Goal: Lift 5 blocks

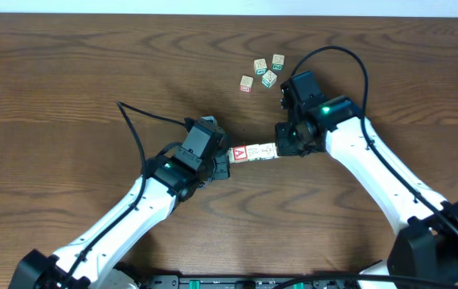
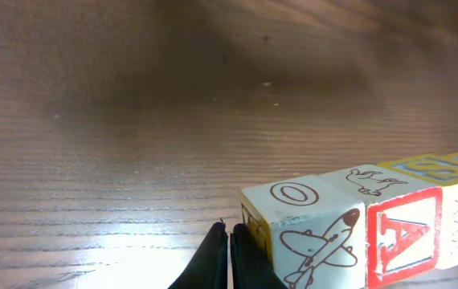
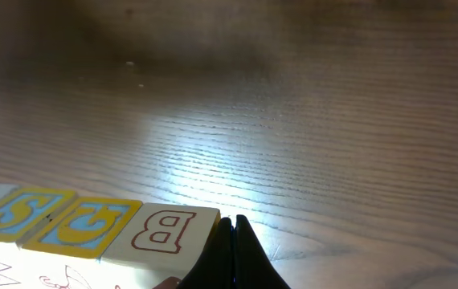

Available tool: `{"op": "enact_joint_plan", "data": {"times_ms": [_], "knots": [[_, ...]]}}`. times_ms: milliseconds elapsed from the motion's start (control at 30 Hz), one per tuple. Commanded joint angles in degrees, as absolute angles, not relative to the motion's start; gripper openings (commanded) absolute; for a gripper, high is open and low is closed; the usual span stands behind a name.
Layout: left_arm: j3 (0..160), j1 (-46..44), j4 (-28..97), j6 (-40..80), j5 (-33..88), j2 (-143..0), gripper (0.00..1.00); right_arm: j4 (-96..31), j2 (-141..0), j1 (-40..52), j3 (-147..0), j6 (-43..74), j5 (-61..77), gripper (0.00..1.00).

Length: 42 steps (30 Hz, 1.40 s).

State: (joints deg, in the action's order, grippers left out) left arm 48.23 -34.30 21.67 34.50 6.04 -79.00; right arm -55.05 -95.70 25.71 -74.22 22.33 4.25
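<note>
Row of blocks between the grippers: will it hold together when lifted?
The row of blocks is loose cubes pressed end to end between the shut left gripper and right gripper, so it will probably buckle if pressure eases. The wooden cubes look stiff and light; flat faces shouldn't roll.

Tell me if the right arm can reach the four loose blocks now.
Probably. Nothing stands between it and the loose blocks, but the right gripper is shut against one end of the block row, with the left gripper pressing the other; leaving would likely release it.
</note>
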Motion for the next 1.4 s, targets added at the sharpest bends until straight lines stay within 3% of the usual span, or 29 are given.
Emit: {"op": "enact_joint_plan", "data": {"times_ms": [0, 1367], "knots": [[50.6, -38.8, 17.6, 33.5, 20.2, -78.8, 0.07, -52.9, -97.4, 31.6, -76.1, 22.8, 21.2, 0.01], [50.5, -38.8, 17.0, 33.1, 18.6, -85.6, 0.07, -51.9, -104.9, 33.1, -75.9, 21.1, 19.5, 0.01]]}}
